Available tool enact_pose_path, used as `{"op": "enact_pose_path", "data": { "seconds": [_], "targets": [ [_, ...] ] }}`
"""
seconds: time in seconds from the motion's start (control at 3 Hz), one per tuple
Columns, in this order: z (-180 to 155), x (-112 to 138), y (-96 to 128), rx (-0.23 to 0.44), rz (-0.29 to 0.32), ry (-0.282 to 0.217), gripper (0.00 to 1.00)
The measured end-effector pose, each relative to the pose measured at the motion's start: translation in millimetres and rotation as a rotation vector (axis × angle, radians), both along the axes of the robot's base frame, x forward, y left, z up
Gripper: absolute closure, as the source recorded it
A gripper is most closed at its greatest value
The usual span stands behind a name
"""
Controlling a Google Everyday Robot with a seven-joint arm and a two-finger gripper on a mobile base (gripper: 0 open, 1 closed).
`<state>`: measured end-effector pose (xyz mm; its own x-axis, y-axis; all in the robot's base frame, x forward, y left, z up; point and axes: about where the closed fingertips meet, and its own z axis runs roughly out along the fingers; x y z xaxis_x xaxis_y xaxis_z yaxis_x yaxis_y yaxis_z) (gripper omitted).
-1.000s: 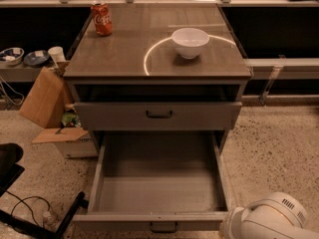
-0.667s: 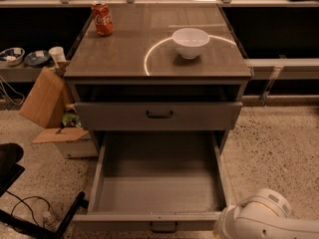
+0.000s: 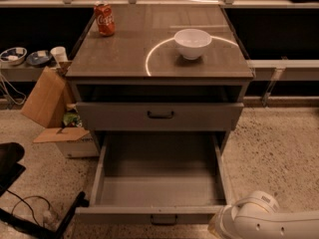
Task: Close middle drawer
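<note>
- The middle drawer [image 3: 159, 185], a deep grey metal tray, stands pulled fully out beyond the bench's front edge.
- A small dark bar handle [image 3: 163, 218] sits centred on its flat front.
- The gripper is in view; its white arm [image 3: 259, 219] is beside the drawer's front right corner.

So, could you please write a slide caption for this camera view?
Middle drawer pulled far out, arm near its front corner, pincer in view; can and bowl on top.
</note>
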<state>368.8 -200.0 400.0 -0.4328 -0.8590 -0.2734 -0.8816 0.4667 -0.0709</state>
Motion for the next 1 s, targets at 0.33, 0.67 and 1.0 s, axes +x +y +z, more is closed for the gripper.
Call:
{"op": "enact_pose_path", "data": {
  "seconds": [0.33, 0.67, 1.0],
  "targets": [
    [-18.5, 10.9, -3.2, 0.028, -0.023, -0.021, 1.00],
    [-15.8, 38.9, -2.9, 0.038, -0.016, -0.093, 1.00],
    [-6.0, 72.6, 9.6, 0.059, 0.006, -0.175, 1.00]
  ]
}}
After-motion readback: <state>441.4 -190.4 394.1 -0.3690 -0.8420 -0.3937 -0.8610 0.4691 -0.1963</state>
